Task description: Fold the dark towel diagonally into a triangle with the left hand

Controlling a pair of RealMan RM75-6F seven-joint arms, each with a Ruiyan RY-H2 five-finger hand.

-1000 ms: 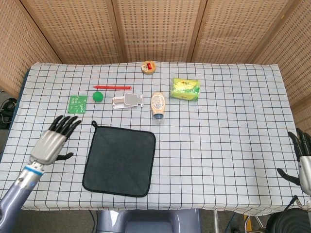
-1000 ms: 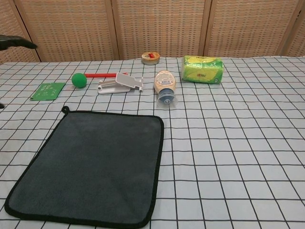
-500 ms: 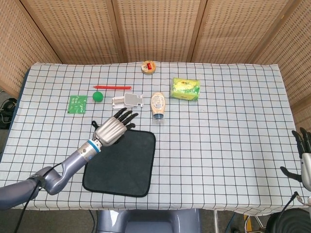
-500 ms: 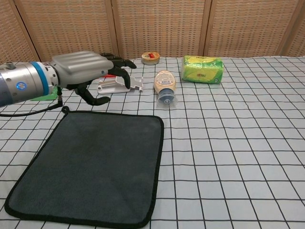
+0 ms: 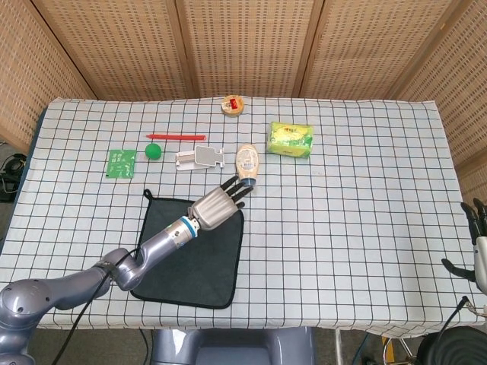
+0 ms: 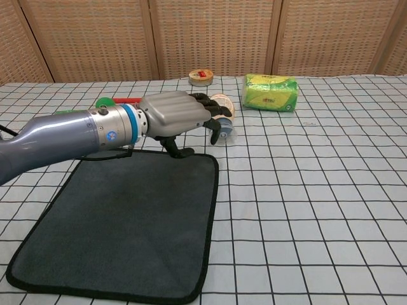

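Dark towel [image 5: 190,251] flat on checked worktop [image 5: 358,220], left hand [image 5: 219,205] empty, fingers apart, above far right corner: lower, pinch that corner only, avoid bottle [image 5: 247,163] just beyond.

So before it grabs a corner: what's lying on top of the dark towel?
Only the left hand is over the dark towel, at its far right corner. Whether the fingers touch the cloth is hidden.

left hand [image 5: 215,207] over towel [image 5: 199,262] corner, bottle [image 5: 246,162] behind
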